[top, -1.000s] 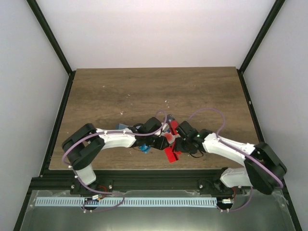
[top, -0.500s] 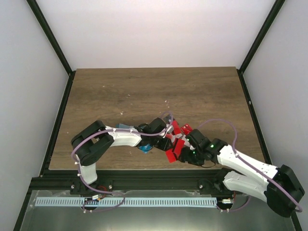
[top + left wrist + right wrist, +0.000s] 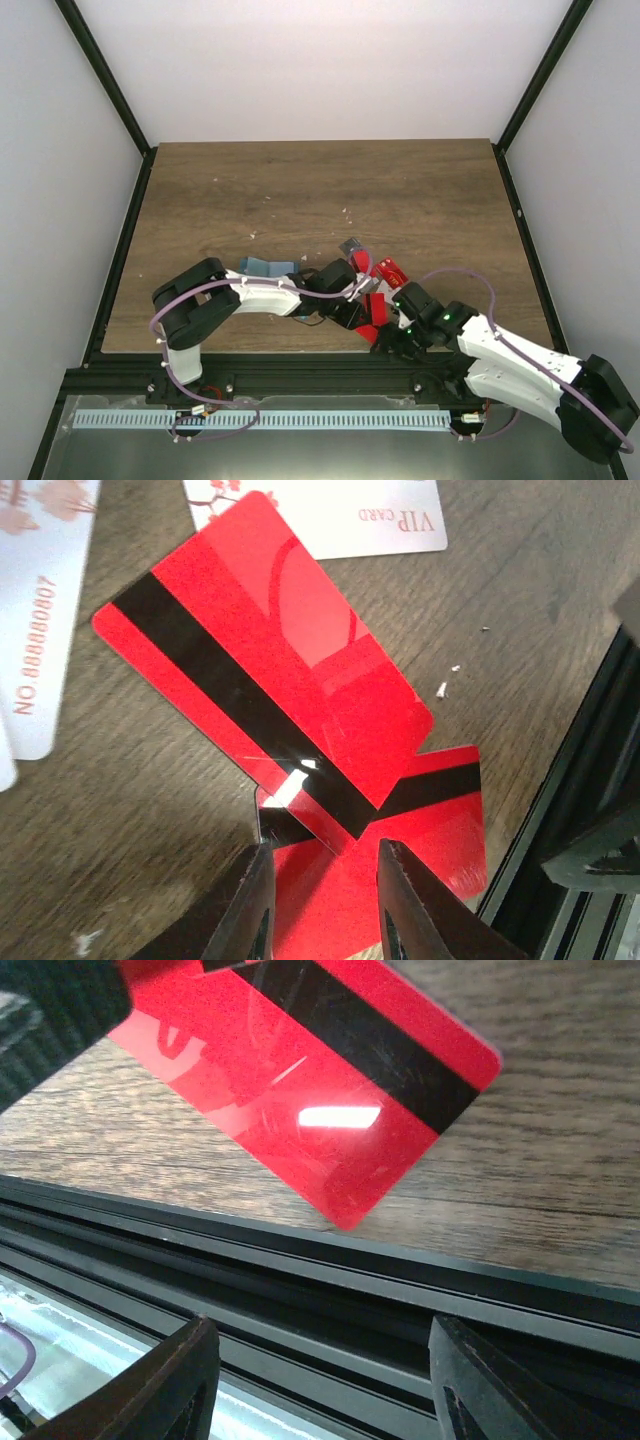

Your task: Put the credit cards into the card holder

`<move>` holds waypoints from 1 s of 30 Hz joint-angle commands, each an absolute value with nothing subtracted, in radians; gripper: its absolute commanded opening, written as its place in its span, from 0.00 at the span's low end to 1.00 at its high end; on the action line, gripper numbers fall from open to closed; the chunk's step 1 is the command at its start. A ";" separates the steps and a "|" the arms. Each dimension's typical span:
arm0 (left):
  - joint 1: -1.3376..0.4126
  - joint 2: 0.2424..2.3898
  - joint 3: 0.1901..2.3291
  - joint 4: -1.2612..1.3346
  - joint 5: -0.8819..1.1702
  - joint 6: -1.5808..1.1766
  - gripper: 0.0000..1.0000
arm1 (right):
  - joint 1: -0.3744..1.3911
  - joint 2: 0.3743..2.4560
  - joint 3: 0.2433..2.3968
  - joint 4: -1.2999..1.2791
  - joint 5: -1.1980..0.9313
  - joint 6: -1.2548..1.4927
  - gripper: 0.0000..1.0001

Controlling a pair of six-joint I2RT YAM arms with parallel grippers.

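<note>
Hovering part-spread and empty at the bench's (image 3: 300, 190) near edge, the left fingers (image 3: 235, 920) point straight at two overlapping red cards (image 3: 270, 680) whose long axes cross, the right fingers (image 3: 170, 1380) gape wide just nearer, and the card holder (image 3: 262, 267) lies further left.

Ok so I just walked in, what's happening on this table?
Both grippers crowd the near edge of the table over two overlapping red cards. The left gripper hangs open over the lower red card; the right gripper, also open, hovers at the front rail by the corner of a red card. Neither seems to hold anything. White cards lie alongside, and the teal card holder sits apart to the left.
</note>
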State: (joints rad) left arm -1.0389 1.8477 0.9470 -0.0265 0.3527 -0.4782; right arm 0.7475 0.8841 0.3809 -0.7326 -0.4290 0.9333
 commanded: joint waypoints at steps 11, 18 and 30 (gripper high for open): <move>-1.062 1.853 0.965 -0.075 0.212 -0.476 0.32 | 0.744 0.826 0.309 -0.658 -0.328 1.051 0.60; -1.062 1.924 1.038 -0.091 0.207 -0.456 0.38 | 0.731 0.815 0.290 -0.623 -0.282 1.081 0.63; -1.105 1.972 1.057 -0.090 0.317 -0.431 0.37 | 0.694 0.769 0.221 -0.551 -0.324 1.130 0.64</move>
